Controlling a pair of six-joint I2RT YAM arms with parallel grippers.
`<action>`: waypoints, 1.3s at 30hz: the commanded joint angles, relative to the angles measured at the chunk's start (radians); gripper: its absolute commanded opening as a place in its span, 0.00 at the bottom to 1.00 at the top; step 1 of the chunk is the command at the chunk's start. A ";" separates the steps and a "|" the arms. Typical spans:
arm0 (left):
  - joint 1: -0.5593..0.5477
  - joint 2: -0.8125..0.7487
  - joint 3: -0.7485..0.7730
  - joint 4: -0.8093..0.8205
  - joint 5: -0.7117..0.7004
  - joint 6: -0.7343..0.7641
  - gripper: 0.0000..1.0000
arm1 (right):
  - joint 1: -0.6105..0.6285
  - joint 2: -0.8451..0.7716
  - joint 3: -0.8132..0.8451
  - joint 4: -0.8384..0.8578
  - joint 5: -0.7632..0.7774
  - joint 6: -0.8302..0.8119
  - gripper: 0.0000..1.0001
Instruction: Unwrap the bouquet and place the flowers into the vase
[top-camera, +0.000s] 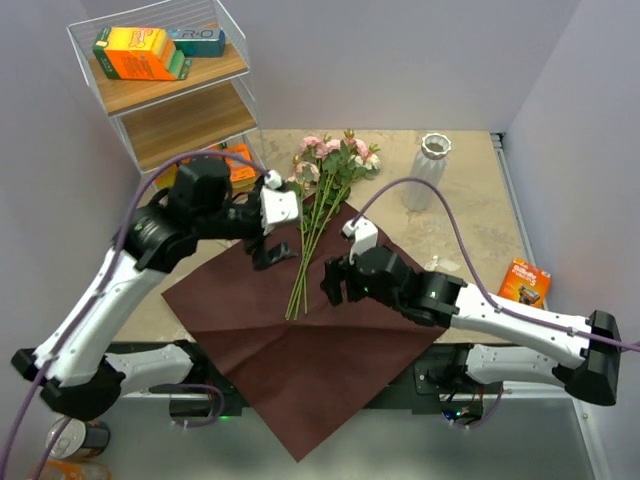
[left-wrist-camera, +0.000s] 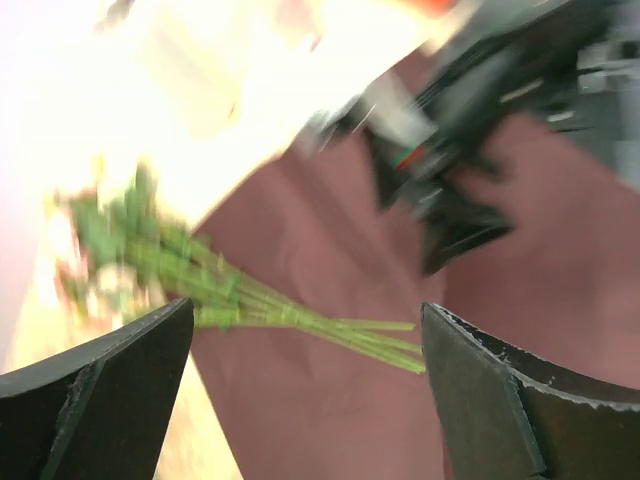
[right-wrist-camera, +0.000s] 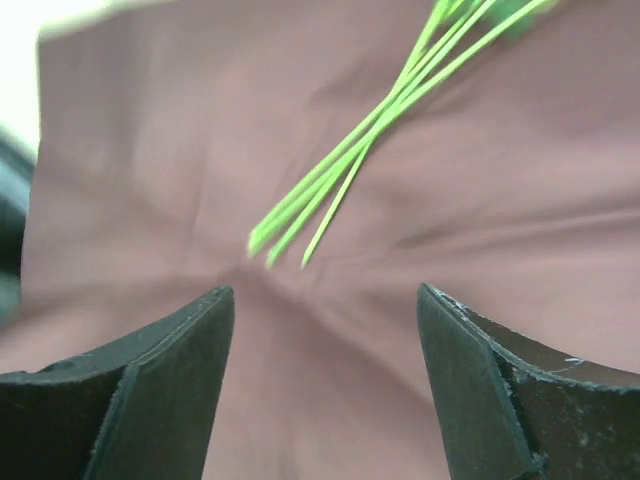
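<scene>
The flowers (top-camera: 313, 235), one loose bunch, lie on the single flat sheet of maroon paper (top-camera: 300, 380) at mid-table, blooms toward 12 o'clock, cut ends toward 6; blur keeps the stems from being counted. One vase (top-camera: 428, 170) stands upright on the bare table (top-camera: 470, 220) at 2 o'clock, apart from the blooms. The left gripper (top-camera: 268, 250) hangs at 9 o'clock of the stems and the right gripper (top-camera: 335, 280) at 3 o'clock, both with jaws spread and empty. At 10 o'clock a wire shelf (top-camera: 180, 110) carries two boxes, orange-green (top-camera: 140, 52) and teal (top-camera: 197, 40), their print too small to read. One orange box (top-camera: 525, 281) lies at 4 o'clock.
</scene>
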 joint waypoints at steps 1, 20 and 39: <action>0.150 0.099 -0.068 0.137 -0.130 -0.135 0.99 | -0.093 0.142 0.226 -0.106 0.155 0.032 0.72; 0.310 0.134 -0.370 0.286 -0.192 -0.099 0.99 | -0.436 0.805 0.542 0.145 -0.020 0.103 0.46; 0.321 0.108 -0.434 0.304 -0.207 -0.066 0.99 | -0.455 1.017 0.637 0.193 -0.011 0.144 0.52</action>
